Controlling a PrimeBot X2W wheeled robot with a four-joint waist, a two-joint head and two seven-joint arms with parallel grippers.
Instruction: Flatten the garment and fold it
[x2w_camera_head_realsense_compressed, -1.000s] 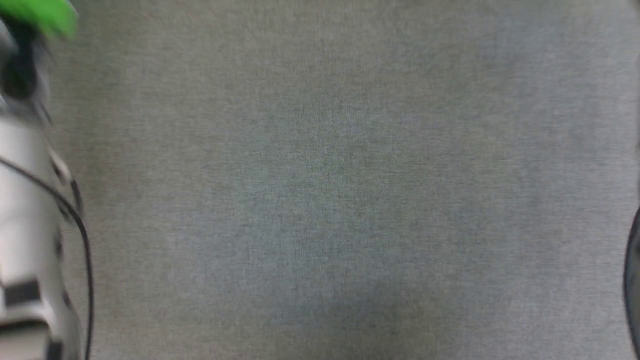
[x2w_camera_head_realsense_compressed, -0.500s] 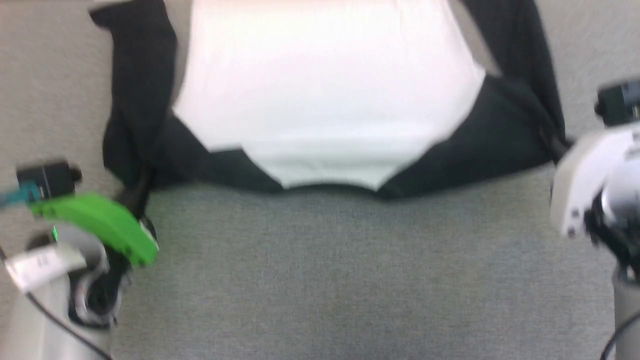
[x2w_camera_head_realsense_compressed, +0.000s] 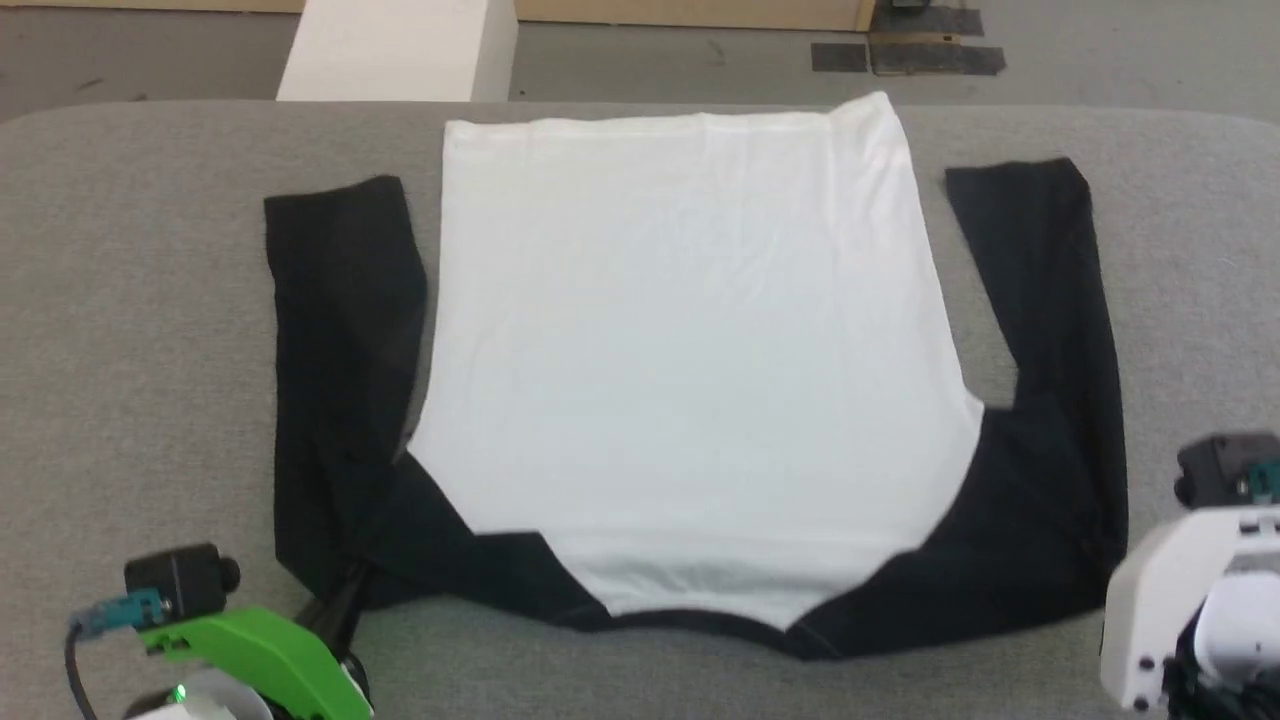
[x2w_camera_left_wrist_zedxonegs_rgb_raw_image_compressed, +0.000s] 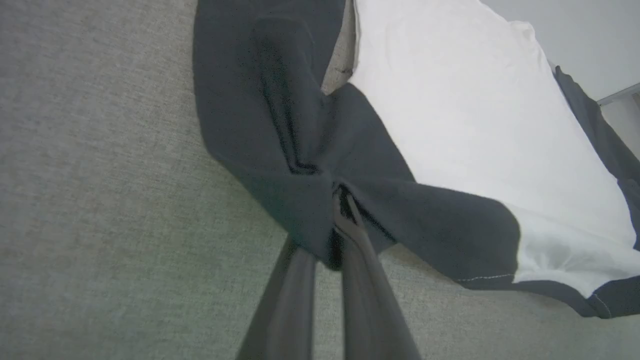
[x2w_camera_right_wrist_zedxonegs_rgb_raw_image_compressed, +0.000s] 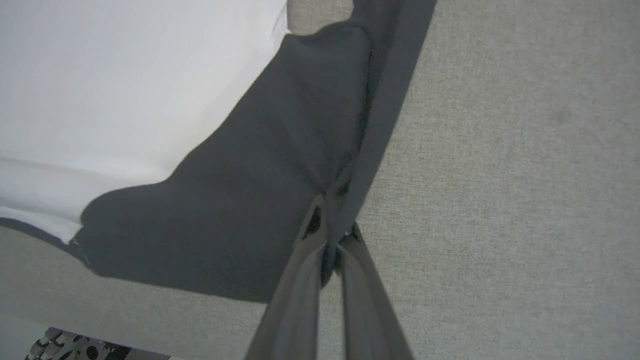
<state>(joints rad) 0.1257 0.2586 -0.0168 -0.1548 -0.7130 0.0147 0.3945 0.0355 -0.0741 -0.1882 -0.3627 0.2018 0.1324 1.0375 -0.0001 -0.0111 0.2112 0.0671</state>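
The garment (x2w_camera_head_realsense_compressed: 680, 340) lies spread flat on the grey table, white body up, neck edge toward me and hem at the far side. Its black sleeves (x2w_camera_head_realsense_compressed: 340, 350) run away from me along both sides of the body. My left gripper (x2w_camera_left_wrist_zedxonegs_rgb_raw_image_compressed: 340, 200) is shut on the black fabric of the near left shoulder (x2w_camera_left_wrist_zedxonegs_rgb_raw_image_compressed: 300, 165), which bunches at the fingertips. My right gripper (x2w_camera_right_wrist_zedxonegs_rgb_raw_image_compressed: 330, 210) is shut on the black near right shoulder (x2w_camera_right_wrist_zedxonegs_rgb_raw_image_compressed: 280, 190), at its outer edge. In the head view the left gripper's fingers (x2w_camera_head_realsense_compressed: 335, 610) touch the garment's near left corner.
The grey fabric-covered table (x2w_camera_head_realsense_compressed: 130, 330) extends to both sides and in front of the garment. Beyond its far edge are a white block (x2w_camera_head_realsense_compressed: 390, 50), grey floor and dark mats (x2w_camera_head_realsense_compressed: 900, 50). A green wrist mount (x2w_camera_head_realsense_compressed: 250, 655) sits at the lower left.
The head camera has swung upward, from bare grey table to the whole garment. Both grippers stay shut on the shoulders.
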